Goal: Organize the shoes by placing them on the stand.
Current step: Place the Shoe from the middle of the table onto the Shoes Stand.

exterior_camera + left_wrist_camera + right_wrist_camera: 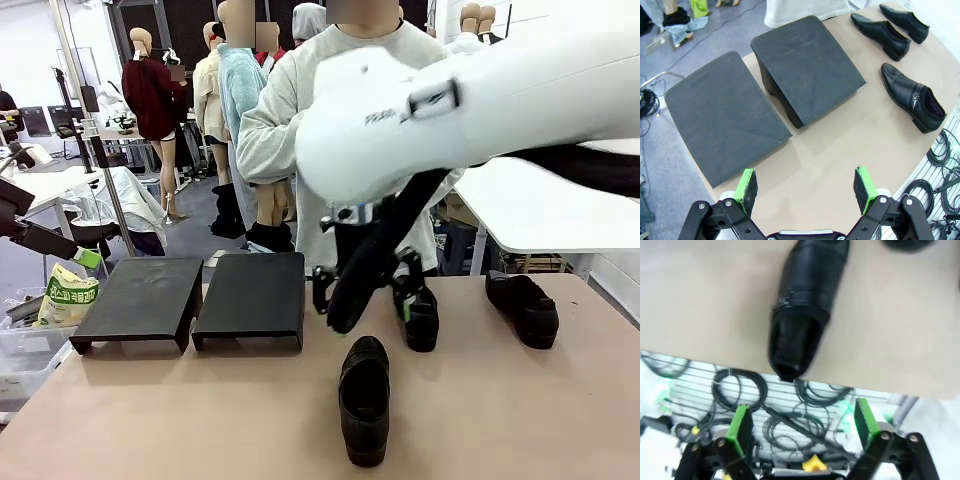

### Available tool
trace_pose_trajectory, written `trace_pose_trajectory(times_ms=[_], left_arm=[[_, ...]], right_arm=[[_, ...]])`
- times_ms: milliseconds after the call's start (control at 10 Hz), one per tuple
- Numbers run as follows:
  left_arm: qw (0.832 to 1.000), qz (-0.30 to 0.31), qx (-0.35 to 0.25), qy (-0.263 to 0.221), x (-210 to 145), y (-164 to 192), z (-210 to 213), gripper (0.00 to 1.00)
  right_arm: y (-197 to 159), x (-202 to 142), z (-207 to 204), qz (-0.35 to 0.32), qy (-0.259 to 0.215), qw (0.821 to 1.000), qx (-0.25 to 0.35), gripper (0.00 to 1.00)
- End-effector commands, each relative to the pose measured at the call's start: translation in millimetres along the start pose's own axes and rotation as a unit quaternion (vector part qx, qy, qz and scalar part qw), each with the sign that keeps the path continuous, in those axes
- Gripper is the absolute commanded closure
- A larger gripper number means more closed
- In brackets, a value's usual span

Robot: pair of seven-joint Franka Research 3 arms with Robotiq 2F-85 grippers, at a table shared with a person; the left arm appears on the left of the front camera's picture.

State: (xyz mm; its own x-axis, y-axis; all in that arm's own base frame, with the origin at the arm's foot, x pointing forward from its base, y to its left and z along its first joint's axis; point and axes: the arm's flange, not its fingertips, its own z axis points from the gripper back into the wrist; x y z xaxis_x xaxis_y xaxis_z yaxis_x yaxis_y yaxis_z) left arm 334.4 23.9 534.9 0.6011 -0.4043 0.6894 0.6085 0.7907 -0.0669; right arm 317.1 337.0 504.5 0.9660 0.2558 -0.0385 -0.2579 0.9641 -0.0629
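As the stand [248,292] at far-left corner of the worktop [180,420] carries nothing yet, right gripper [800,422], jaws wide & empty, hangs over near-edge shoe [801,310], prob. lining up a grab; left gripper [807,186] likewise spread, empty.

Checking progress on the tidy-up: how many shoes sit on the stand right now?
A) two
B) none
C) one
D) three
B: the stand has two bare sloped tops, and all three shoes lie on the table beside it.
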Motion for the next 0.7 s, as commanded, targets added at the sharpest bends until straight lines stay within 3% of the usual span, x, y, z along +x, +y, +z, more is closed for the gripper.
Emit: trace_pose_trajectory(times_ms=[0, 200, 400, 600], left_arm=[[1.000, -0.002, -0.005, -0.002, -1.0, 2.0, 0.0, 0.00], [1.000, -0.002, -0.005, -0.002, -1.0, 2.0, 0.0, 0.00], [1.000, -0.002, -0.005, -0.002, -1.0, 2.0, 0.0, 0.00], [1.000, 0.000, 0.000, 0.000, -0.1, 0.2, 0.1, 0.00]], right_arm=[[-64.4, -14.6, -7.0, -0.020, 0.045, 0.999, -0.007, 0.00], [-135.1, -28.5, -26.1, -0.006, 0.099, 0.995, 0.022, 0.00], [-195.9, -42.3, -63.2, 0.046, 0.081, 0.994, 0.053, 0.00], [-223.2, -46.4, -87.4, 0.055, 0.063, 0.995, 0.058, 0.00]])
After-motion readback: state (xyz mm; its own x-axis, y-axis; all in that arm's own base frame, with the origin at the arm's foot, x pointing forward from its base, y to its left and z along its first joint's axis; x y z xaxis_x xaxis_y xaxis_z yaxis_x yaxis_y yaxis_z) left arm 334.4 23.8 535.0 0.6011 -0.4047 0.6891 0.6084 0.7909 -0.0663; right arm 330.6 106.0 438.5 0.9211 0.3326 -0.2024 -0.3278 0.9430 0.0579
